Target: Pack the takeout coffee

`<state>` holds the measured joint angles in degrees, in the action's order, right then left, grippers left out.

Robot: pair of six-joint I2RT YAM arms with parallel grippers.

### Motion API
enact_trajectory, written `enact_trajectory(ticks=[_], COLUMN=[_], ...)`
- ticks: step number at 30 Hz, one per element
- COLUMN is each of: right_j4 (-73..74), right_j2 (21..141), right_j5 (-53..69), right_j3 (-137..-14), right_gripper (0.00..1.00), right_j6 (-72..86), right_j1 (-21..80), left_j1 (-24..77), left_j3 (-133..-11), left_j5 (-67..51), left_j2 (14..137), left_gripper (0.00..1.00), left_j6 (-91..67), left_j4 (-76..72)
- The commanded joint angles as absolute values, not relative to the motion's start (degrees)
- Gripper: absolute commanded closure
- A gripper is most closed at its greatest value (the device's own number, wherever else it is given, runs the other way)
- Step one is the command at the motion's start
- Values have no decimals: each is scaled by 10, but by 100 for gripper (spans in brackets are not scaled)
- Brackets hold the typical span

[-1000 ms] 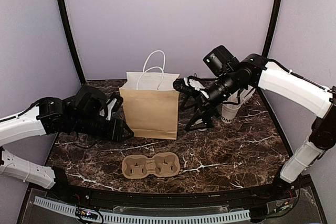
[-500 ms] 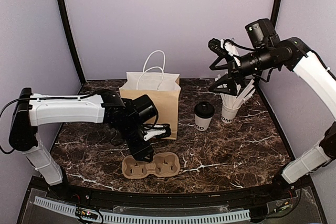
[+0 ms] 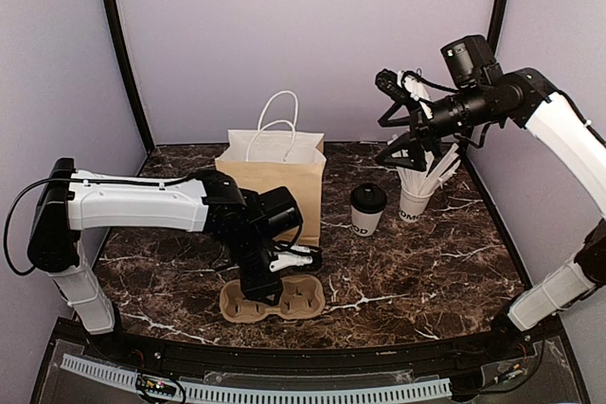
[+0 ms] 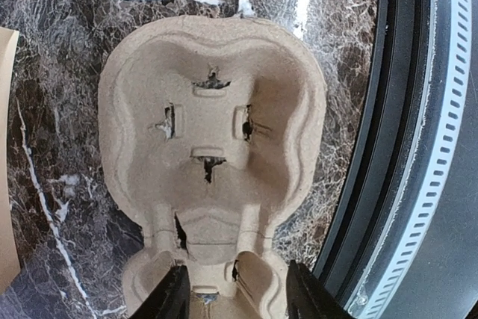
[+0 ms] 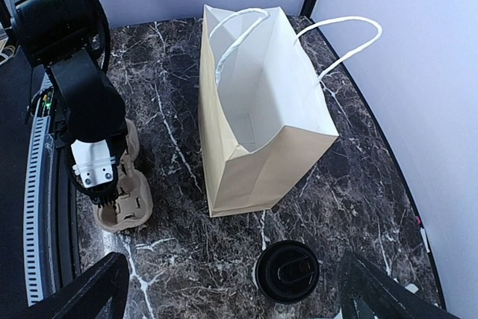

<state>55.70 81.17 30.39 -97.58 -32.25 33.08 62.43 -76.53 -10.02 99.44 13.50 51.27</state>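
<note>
The takeout coffee, a white cup with a black lid, stands on the marble table right of the brown paper bag. It also shows in the right wrist view, near the bag. My right gripper is open and empty, raised high above the table, over the cup of straws. My left gripper points down over the middle of the pulp cup carrier. In the left wrist view its part-open jaws are at the middle of the carrier.
The bag stands upright and open, white handles up, at the table's middle back. The carrier lies near the front edge, beside the black rail. The straw cup stands at the back right, close to the coffee.
My left arm swung from left of the bag down onto the carrier. My right arm rose away from the coffee a second ago and has since stayed still.
</note>
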Motion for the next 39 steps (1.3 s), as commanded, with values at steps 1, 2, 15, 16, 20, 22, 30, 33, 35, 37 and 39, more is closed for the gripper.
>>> enact_trajectory(ticks=[1, 2, 15, 16, 20, 22, 30, 33, 35, 37, 39], right_j4=[537, 537, 533, 533, 531, 531, 529, 528, 527, 524, 521], right_j2=[818, 819, 826, 827, 828, 828, 832, 839, 842, 846, 850], right_j5=[315, 315, 317, 317, 315, 313, 299, 295, 295, 292, 291], right_j3=[-967, -966, -969, -969, -969, -969, -978, -988, -994, -999, -1002], right_gripper=[1, 1, 1, 1, 1, 1, 1, 1, 1, 1, 1], right_j6=[-316, -316, -313, -313, -312, -312, -311, -308, -307, -305, -302], right_j1=[327, 327, 323, 323, 322, 322, 317, 315, 314, 313, 311], left_j1=[629, 631, 639, 639, 641, 642, 648, 648, 648, 648, 647], left_j3=[-748, -745, -711, -709, -701, -695, -684, -686, -691, -697, -706], left_j5=[-78, -70, -51, -50, -45, -40, -14, -13, -16, -18, -13], left_j2=[996, 998, 1008, 1009, 1013, 1013, 1015, 1013, 1009, 1001, 986], left_gripper=[54, 54, 57, 58, 58, 59, 63, 69, 72, 76, 78], left_j6=[146, 147, 147, 149, 155, 161, 179, 179, 175, 172, 170], left_j4=[502, 498, 440, 439, 433, 430, 430, 432, 435, 440, 445])
